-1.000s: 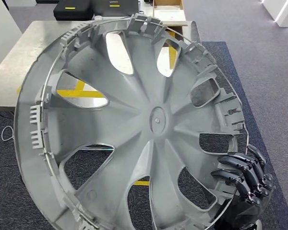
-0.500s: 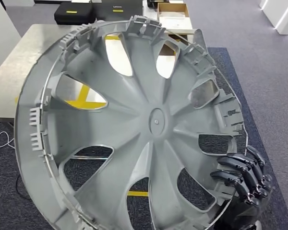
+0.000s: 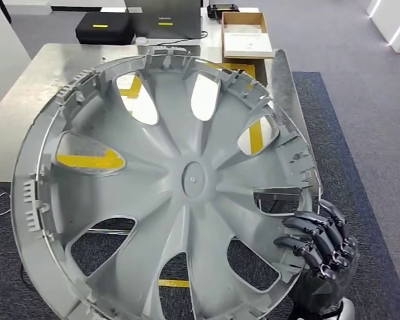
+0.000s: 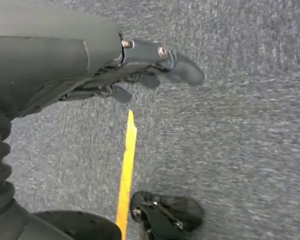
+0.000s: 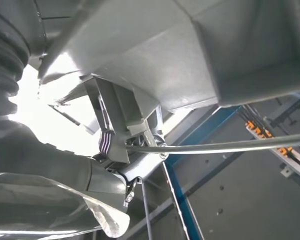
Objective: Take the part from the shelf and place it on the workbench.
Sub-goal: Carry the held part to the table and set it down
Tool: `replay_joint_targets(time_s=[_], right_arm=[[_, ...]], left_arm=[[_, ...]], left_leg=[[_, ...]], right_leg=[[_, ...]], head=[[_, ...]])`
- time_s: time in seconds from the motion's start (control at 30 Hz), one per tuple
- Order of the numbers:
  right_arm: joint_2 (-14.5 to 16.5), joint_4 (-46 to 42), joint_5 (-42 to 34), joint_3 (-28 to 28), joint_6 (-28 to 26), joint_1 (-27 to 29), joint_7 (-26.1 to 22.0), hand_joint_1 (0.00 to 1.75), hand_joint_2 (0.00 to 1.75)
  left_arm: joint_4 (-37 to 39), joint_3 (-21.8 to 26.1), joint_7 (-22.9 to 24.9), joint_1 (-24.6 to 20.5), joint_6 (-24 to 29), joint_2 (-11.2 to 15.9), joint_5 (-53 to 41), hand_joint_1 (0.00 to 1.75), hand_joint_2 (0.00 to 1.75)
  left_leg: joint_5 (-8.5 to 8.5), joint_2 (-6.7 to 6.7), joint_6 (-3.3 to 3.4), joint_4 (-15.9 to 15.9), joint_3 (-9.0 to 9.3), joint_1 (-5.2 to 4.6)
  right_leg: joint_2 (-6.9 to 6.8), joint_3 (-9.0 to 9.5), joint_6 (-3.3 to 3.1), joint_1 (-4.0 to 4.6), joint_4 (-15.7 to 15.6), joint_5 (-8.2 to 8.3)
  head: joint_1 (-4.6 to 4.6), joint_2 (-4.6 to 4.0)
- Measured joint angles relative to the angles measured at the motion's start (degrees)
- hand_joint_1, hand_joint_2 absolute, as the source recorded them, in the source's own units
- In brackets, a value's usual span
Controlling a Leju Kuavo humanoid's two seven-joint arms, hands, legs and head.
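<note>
Brushed-metal workbench (image 3: 32, 87), spoked grey plastic part (image 3: 163, 193), dark fingers (image 3: 313, 237)

Matt grey plastic part (image 3: 178, 193), brushed metal workbench (image 3: 32, 93), rough grey carpet (image 3: 374, 133), glossy black right hand (image 3: 321, 250).

A black rectangular case with a yellow stripe (image 3: 104, 28) and a grey laptop lid (image 3: 164, 20) are seen side by side at the far edge, with a shallow cardboard tray (image 3: 246, 35) near them. Dark grey carpet (image 3: 374, 120) is crossed by a yellow floor line (image 4: 126, 165).
</note>
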Motion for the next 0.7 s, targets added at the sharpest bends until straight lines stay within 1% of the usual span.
replay_joint_targets(time_s=[0.03, 0.07, 0.13, 0.17, 0.2, 0.23, 0.3, 0.33, 0.37, 0.4, 0.43, 0.47, 0.5, 0.53, 0.57, 0.6, 0.63, 0.67, 0.7], right_arm=[[-0.3, 0.3, 0.2, 0.4, 0.0, -0.3, 0.4, 1.75, 1.75], [-0.7, 0.6, 0.4, 0.9, 0.0, -0.7, 0.8, 1.75, 1.75], [-1.5, 1.1, 0.8, 1.9, 0.0, -1.5, 1.9, 1.75, 1.75], [-2.1, 1.5, 1.2, 2.6, 0.0, -1.9, 2.7, 1.75, 1.75], [-2.8, 1.9, 1.5, 3.3, 0.0, -2.4, 3.6, 1.75, 1.75], [-3.6, 2.3, 1.8, 4.1, 0.0, -2.9, 4.6, 1.75, 1.75], [-5.0, 3.1, 2.1, 5.6, 0.0, -4.2, 6.2, 1.75, 1.75], [-5.6, 3.4, 2.2, 6.2, 0.0, -4.7, 6.7, 1.75, 1.75], [-6.1, 3.8, 2.2, 6.8, 0.0, -5.2, 7.0, 1.75, 1.75], [-6.4, 4.1, 2.2, 7.2, 0.0, -5.6, 7.2, 1.75, 1.75], [-6.7, 4.3, 2.2, 7.5, 0.0, -5.9, 7.3, 1.75, 1.75], [-7.0, 4.4, 2.2, 7.8, 0.0, -6.2, 7.4, 1.75, 1.75], [-7.3, 4.6, 2.2, 8.0, 0.0, -6.5, 7.4, 1.75, 1.75], [-7.5, 4.7, 2.2, 8.2, 0.0, -6.7, 7.4, 1.75, 1.75], [-7.8, 4.9, 2.2, 8.3, 0.0, -6.9, 7.5, 1.75, 1.75], [-8.0, 5.0, 2.2, 8.4, 0.0, -7.1, 7.5, 1.75, 1.75], [-8.2, 5.2, 2.2, 8.6, 0.0, -7.2, 7.6, 1.75, 1.75], [-8.5, 5.4, 2.4, 8.8, 0.1, -7.3, 8.1, 1.75, 1.75], [-8.9, 5.6, 2.7, 9.2, 0.5, -7.6, 9.0, 1.75, 1.75]], left_arm=[[0.0, 0.0, 0.0, -0.2, 0.0, 0.0, 0.0, 0.0, 1.75], [0.0, 0.0, 0.0, -0.3, 0.0, 0.0, -0.1, 0.0, 1.75], [0.0, -0.1, 0.1, -0.4, 0.0, 0.0, -0.3, 0.0, 1.75], [0.0, -0.1, 0.1, -0.4, -0.1, 0.0, -0.4, 0.0, 1.75], [0.0, -0.2, 0.2, -0.3, -0.2, 0.0, -0.5, 0.0, 1.75], [0.0, -0.2, 0.2, -0.3, -0.3, 0.0, -0.5, 0.0, 1.75], [0.0, -0.4, 0.3, -0.2, -0.4, 0.0, -0.6, 0.0, 1.75], [0.0, -0.4, 0.3, -0.3, -0.5, 0.0, -0.6, 0.0, 1.75], [0.0, -0.5, 0.3, -0.3, -0.5, -0.1, -0.6, 0.0, 1.75], [0.0, -0.5, 0.4, -0.3, -0.6, -0.1, -0.6, 0.0, 1.75], [0.0, -0.6, 0.4, -0.3, -0.6, -0.1, -0.6, 0.0, 1.75], [0.0, -0.7, 0.4, -0.4, -0.5, -0.1, -0.7, 0.0, 1.75], [0.0, -0.8, 0.4, -0.4, -0.5, -0.2, -0.7, 0.0, 1.75], [0.0, -0.9, 0.5, -0.4, -0.5, -0.2, -0.7, 0.0, 1.75], [0.0, -0.9, 0.5, -0.5, -0.5, -0.2, -0.7, 0.0, 1.75], [0.0, -1.0, 0.5, -0.5, -0.5, -0.2, -0.7, 0.0, 1.75], [0.0, -1.0, 0.5, -0.5, -0.5, -0.2, -0.7, 0.0, 1.75], [0.0, -1.0, 0.5, -0.5, -0.6, -0.2, -0.7, 0.0, 1.75], [0.0, -1.1, 0.5, -0.4, -0.7, -0.2, -0.8, 0.0, 1.75]], left_leg=[[-0.44, 0.02, -0.26, 1.9, -0.78, 0.06], [-1.34, 0.03, -0.61, 4.6, -2.32, 0.21], [-4.05, 0.05, -1.41, 10.3, -6.41, 0.65], [-4.94, 0.05, -1.75, 11.9, -8.17, 0.86], [-4.78, 0.06, -2.02, 12.0, -9.24, 1.04], [-3.4, 0.07, -2.23, 10.4, -9.59, 1.18], [1.9, 0.2, -2.43, 4.4, -8.95, 1.36], [3.78, 0.34, -2.27, 1.7, -8.59, 1.26], [5.05, 0.45, -1.92, 0.0, -8.41, 1.12], [5.28, 0.51, -1.42, -0.6, -8.41, 0.94], [5.12, 0.53, -0.84, -1.1, -8.29, 0.82], [5.28, 0.43, -0.36, -1.4, -7.91, 0.91], [5.22, 0.37, 0.03, -1.9, -7.34, 1.02], [5.11, 0.31, 0.37, -2.3, -6.64, 1.13], [4.97, 0.25, 0.64, -2.8, -5.88, 1.21], [4.69, 0.24, 0.84, -3.1, -5.27, 1.19], [4.31, 0.2, 0.98, -3.4, -4.67, 1.16], [3.82, 0.13, 1.05, -3.6, -4.01, 1.13], [3.25, 0.06, 1.08, -3.7, -3.24, 1.09]], right_leg=[[-0.06, 0.99, -0.14, -0.24, -0.3, -0.1], [-0.13, 1.55, -0.22, -0.41, -0.5, -0.42], [-0.04, 2.46, -0.3, -0.61, -0.6, -1.25], [0.09, 2.95, -0.21, -0.71, -0.6, -1.74], [0.24, 3.56, -0.05, -0.84, -0.6, -2.28], [0.37, 4.29, 0.21, -0.99, -0.6, -2.87], [0.44, 5.73, 0.9, -1.26, -0.6, -4.15], [0.41, 6.15, 1.3, -1.3, -0.7, -4.66], [0.35, 6.36, 1.69, -1.29, -1.0, -5.05], [0.29, 6.65, 2.11, -1.25, -1.2, -5.17], [0.25, 6.98, 2.53, -1.23, -1.5, -5.08], [0.19, 7.05, 2.84, -1.23, -1.3, -5.0], [0.14, 6.69, 3.12, -1.23, -0.1, -4.67], [0.12, 5.39, 3.3, -1.22, 2.1, -4.45], [0.09, 3.16, 3.41, -1.2, 5.4, -4.59], [0.08, 0.49, 3.5, -1.17, 9.1, -5.21], [0.09, -2.33, 3.53, -1.13, 12.4, -6.64], [0.09, -4.82, 3.52, -1.11, 14.4, -8.26], [0.09, -6.51, 3.47, -1.08, 14.8, -9.35]], head=[[-0.11, -0.01], [-0.3, -0.01], [-0.53, -0.01], [-0.54, -0.01], [-0.54, -0.01], [-0.54, -0.01], [-0.54, -0.01], [-0.6, -0.01], [-0.6, -0.01], [-0.62, -0.01], [-0.61, -0.01], [-0.57, -0.01], [-0.46, 0.0], [-0.28, 0.01], [-0.14, 0.01], [0.03, 0.0], [0.09, 0.0], [0.09, 0.0], [0.12, 0.01]])
